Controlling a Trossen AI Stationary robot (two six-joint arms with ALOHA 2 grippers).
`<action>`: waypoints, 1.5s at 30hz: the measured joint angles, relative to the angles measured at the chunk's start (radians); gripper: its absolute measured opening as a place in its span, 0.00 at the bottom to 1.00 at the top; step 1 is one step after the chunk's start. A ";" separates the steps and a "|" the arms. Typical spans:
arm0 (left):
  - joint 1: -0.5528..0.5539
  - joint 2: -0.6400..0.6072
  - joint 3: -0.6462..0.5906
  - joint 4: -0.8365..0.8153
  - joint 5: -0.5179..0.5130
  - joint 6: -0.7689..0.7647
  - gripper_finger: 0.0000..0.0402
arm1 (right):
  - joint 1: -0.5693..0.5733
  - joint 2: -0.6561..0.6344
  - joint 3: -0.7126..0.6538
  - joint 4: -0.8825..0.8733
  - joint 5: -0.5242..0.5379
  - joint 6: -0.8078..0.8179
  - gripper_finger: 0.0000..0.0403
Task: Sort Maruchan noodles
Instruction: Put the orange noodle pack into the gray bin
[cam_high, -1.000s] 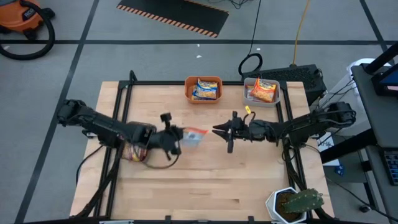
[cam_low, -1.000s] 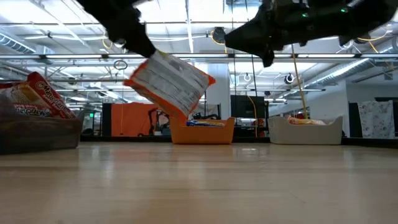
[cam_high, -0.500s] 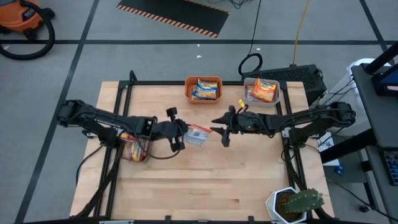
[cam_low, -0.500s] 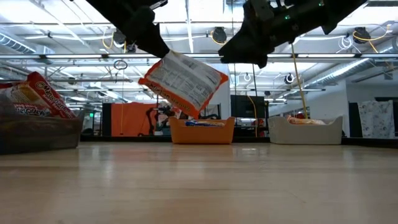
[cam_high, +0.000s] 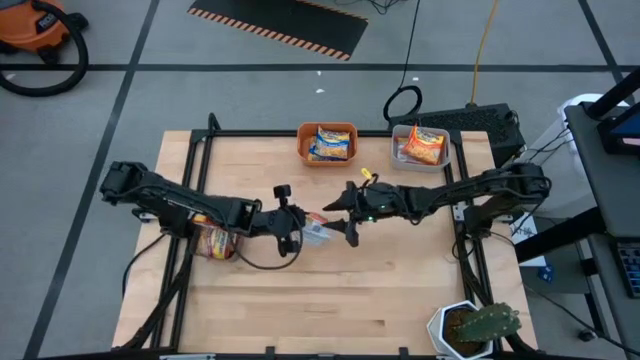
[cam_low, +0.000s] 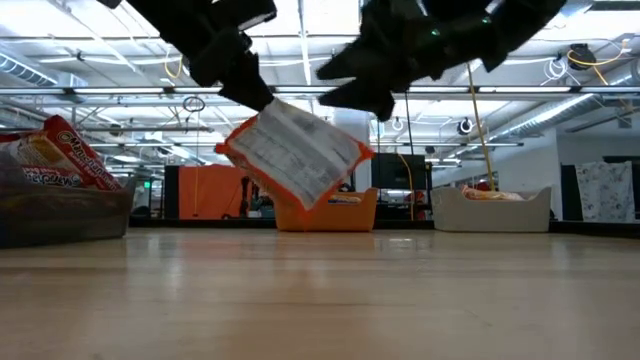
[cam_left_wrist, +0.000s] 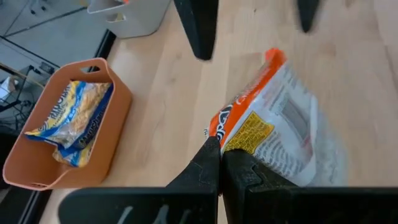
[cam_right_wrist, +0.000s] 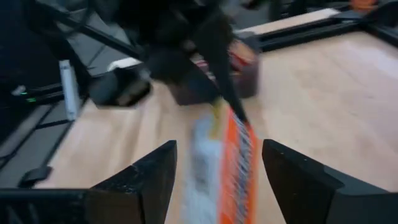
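An orange-edged Maruchan noodles packet (cam_high: 316, 229) hangs in the air over the table's middle, its printed white back showing in the low view (cam_low: 297, 152). My left gripper (cam_high: 296, 226) is shut on its left end. My right gripper (cam_high: 343, 221) faces it from the right, open. In the right wrist view its fingers (cam_right_wrist: 140, 180) stand on either side of the packet's free end (cam_right_wrist: 225, 163) without plainly touching it. More packets lie in the orange bin (cam_high: 326, 143), the grey bin (cam_high: 421, 147) and the clear bin (cam_high: 216, 240). My left gripper pinches the packet's orange sealed end (cam_left_wrist: 227, 140) between its two shut fingers, at the end toward the table's left. The fingers come from the left, slanting down. The packet sticks out past them, tilted and clear of the table (cam_low: 300, 290).
The orange bin (cam_low: 325, 210) and the grey bin (cam_low: 492, 210) stand at the far edge. The clear bin (cam_low: 60, 205) stands at the left, under my left arm. A potted cactus (cam_high: 475, 328) stands at the near right corner. Bare wood lies across the near half.
My left gripper has carried the packet toward the table's right, still lifted clear. My right gripper has come toward the left to meet it, and its fingers have spread wider, now standing on either side of the packet's free end.
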 joint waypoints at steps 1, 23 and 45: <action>0.000 0.008 0.000 0.004 0.000 0.002 0.00 | 0.000 0.015 0.017 -0.015 -0.011 -0.002 0.58; 0.008 0.021 0.000 0.003 -0.015 -0.025 0.00 | -0.060 0.314 0.209 -0.146 -0.270 -0.102 0.46; -0.015 -0.005 0.001 -0.055 -0.085 -0.297 0.40 | -0.078 0.254 0.210 -0.283 -0.191 -0.178 0.30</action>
